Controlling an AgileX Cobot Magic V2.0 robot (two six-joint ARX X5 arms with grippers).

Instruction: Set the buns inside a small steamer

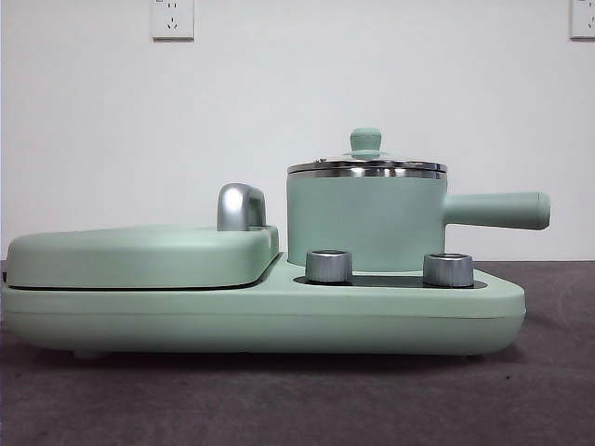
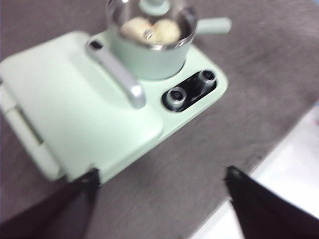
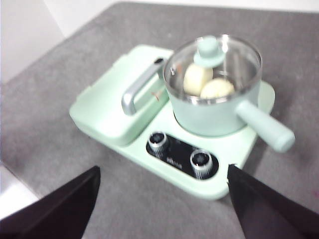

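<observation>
Fingers of left gripper (image 2: 159,199) and right gripper (image 3: 162,199) spread wide, empty, well above table; two cream-white buns (image 3: 207,84) already inside mint-green steel-rimmed small steamer (image 1: 367,223), right of centre, knobbed glass lid (image 3: 212,55) on; task seemingly finished, nothing left but retreat.

We see the small steamer (image 1: 364,221) in matt mint-green, looking like smooth painted metal or plastic, with a bright polished steel rim (image 1: 366,170) and a clear, glossy glass lid (image 3: 219,59). Through that glass the buns (image 3: 207,83) look pale, soft and matt. The flat griddle (image 1: 139,255) has the same satin green finish, and its handle (image 1: 240,206) is brushed silvery metal. The two knobs (image 1: 328,266) look like ridged shiny metal on a glossy black panel (image 3: 182,157). The surface (image 1: 297,400) appears grey, matt and cloth-like. Both end effectors show dull black jaws.
</observation>
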